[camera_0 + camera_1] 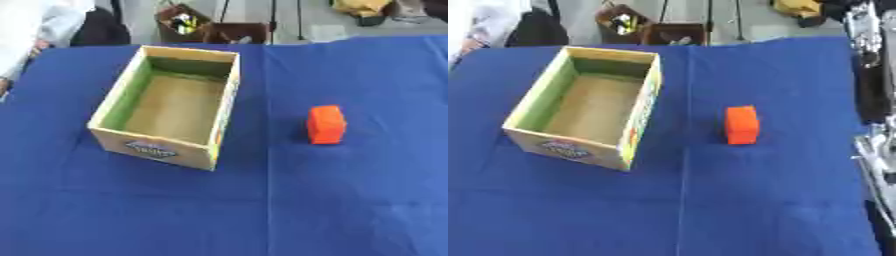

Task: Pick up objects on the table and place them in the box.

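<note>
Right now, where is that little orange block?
The orange block sits on the blue tablecloth, right of centre, apart from the open cardboard box on its left.

**Arms: only my right side shows, hands out of sight**

Right eye view: part of my right arm [874, 85] runs down the right edge of the frame, black with silver metal parts. It enters near the upper right corner and continues toward the lower right. Upper section reads silver and shiny, middle section dark, lower section silver again with thin rods or linkage. I cannot make out a hand or fingers on it.

Left eye view: nothing of my body in frame. My left arm shows in neither view.
</note>
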Robot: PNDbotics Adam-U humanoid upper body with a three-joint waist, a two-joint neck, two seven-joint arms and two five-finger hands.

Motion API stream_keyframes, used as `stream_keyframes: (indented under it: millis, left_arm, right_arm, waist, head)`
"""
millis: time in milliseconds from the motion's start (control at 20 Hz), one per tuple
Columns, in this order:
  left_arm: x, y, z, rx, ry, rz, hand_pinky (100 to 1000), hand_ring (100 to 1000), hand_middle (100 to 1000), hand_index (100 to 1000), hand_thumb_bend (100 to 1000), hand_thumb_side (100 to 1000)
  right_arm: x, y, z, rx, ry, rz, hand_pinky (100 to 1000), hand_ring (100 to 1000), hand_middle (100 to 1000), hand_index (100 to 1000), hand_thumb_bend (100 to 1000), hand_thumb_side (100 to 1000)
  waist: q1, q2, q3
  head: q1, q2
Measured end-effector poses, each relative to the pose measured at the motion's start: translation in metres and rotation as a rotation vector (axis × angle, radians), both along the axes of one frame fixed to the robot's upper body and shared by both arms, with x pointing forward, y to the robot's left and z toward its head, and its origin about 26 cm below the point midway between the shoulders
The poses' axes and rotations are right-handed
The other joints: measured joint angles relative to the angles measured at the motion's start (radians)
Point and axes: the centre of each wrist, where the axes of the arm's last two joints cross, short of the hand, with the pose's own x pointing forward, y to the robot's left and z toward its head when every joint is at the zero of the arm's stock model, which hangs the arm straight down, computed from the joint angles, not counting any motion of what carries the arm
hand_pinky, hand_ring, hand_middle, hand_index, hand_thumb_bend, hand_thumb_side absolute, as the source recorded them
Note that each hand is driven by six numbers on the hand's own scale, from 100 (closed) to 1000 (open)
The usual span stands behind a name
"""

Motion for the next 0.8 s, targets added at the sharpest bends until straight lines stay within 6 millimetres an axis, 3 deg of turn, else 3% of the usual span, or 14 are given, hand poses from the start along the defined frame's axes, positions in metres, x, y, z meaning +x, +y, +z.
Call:
stream_keyframes:
  millis: [550, 800]
  left_arm:
    - [0.001, -0.001, 0.001, 0.004, -0.006, -0.008, 483, 633, 579, 751, 348, 904]
    - [0.000, -0.001, 0.000, 0.006, -0.003, -0.010, 482, 633, 579, 751, 349, 904]
  right_arm:
    - [-0.001, 0.007, 0.025, -0.162, -0.018, 0.008, 864, 838, 775, 883, 100, 1000]
    - [-0.003, 0.010, 0.045, -0.324, -0.019, -0.039, 858, 845, 788, 884, 278, 1000]
  waist:
    - [0.010, 0.011, -0.021]
    - [0.007, 0.011, -0.020]
  head:
    - [-0.001, 0.014]
    - [0.001, 0.015]
